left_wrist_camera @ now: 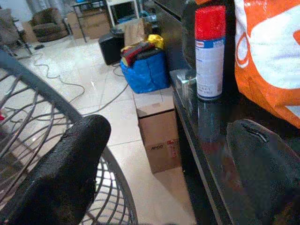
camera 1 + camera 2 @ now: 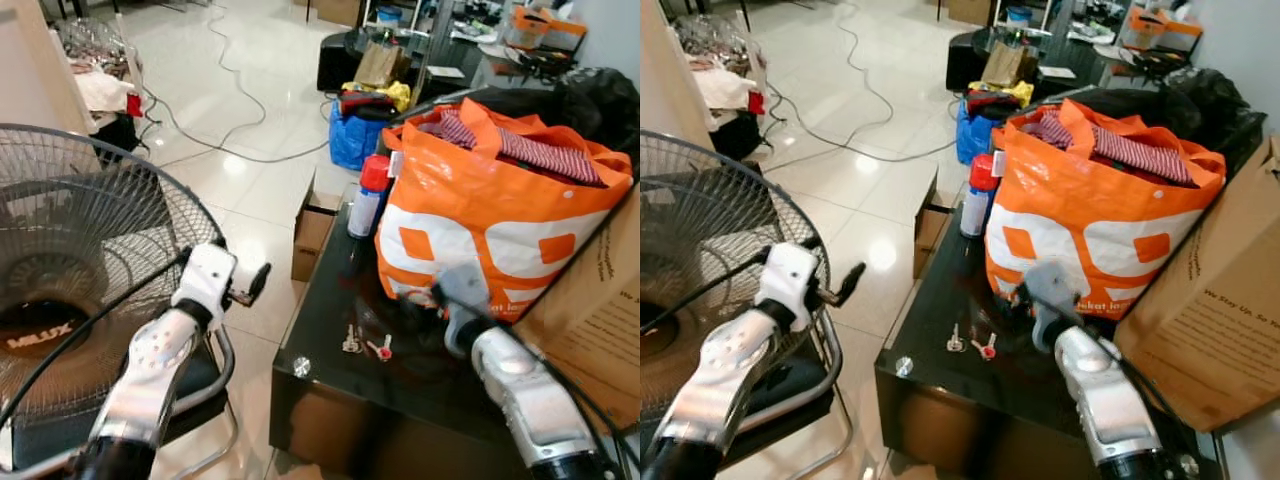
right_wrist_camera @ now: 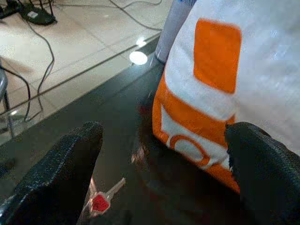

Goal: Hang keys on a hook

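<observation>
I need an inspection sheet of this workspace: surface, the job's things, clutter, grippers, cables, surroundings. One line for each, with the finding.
Surface: black glossy table, reflective.
Job's things: keys, one with a red head, lying flat near the table's front edge; hook: nothing seen.
Clutter: orange bag stuffed with clothes, spray can, brown cardboard box.
Grippers: right gripper open above the table, close to the keys; left gripper open, raised beside the table by the fan.
Cables: grey cable trailing across the floor.
Surroundings: tiled floor, blue bag, small carton.
</observation>
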Controlling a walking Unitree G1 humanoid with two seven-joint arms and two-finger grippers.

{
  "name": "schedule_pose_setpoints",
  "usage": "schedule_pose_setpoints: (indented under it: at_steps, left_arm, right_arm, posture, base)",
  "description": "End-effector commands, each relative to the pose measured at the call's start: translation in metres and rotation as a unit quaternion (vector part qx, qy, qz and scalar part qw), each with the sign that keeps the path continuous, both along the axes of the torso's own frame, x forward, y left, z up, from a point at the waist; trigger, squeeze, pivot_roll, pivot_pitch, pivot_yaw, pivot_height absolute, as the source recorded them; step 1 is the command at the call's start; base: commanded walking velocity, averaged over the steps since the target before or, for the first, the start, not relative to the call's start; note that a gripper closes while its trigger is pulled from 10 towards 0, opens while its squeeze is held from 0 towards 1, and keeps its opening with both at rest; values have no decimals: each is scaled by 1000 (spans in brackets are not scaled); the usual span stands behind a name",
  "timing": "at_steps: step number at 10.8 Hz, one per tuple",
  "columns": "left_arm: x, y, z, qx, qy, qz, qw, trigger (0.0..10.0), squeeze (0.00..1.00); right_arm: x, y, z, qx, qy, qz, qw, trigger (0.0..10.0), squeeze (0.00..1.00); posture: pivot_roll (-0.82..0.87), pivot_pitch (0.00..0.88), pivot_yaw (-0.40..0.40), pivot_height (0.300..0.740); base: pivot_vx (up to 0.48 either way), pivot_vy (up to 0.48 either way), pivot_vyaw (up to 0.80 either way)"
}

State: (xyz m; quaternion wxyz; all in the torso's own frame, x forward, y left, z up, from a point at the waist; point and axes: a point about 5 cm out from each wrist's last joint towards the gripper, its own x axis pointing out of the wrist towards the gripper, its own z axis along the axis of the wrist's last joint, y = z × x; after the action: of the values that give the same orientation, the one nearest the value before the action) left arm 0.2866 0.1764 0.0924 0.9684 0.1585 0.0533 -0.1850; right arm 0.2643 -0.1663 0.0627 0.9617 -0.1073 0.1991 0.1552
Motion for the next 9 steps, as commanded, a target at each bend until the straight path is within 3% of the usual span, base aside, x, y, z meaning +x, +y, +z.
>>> schedule_pose_setpoints:
  at_steps: [1,3,5,9]
  left_arm:
    - [3,-4,1,-4,7,-20,1000,10000,0]
    - [3,-17,-10,-3,59,-111,992,10000,0]
    - [4,-24,-18,10,89,-164,982,10000,0]
    - [-1,-18,-16,7,90,-172,981,10000,0]
  right_arm:
    - [3,-2,1,-2,-3,-3,1000,10000,0]
    - [0,-9,-16,-23,36,-33,999,10000,0]
    - [-2,-12,-19,-21,44,-49,998,10000,0]
    - [-8,-12,-18,-17,34,-40,998,10000,0]
  posture:
    - [-35,0,-75,740]
    - [-61,0,-51,740]
    - [-78,0,-36,740]
    - [-48,0,-73,740]
  base:
    - [0,0,0]
    - [0,0,0]
    - [0,0,0]
    - [0,0,0]
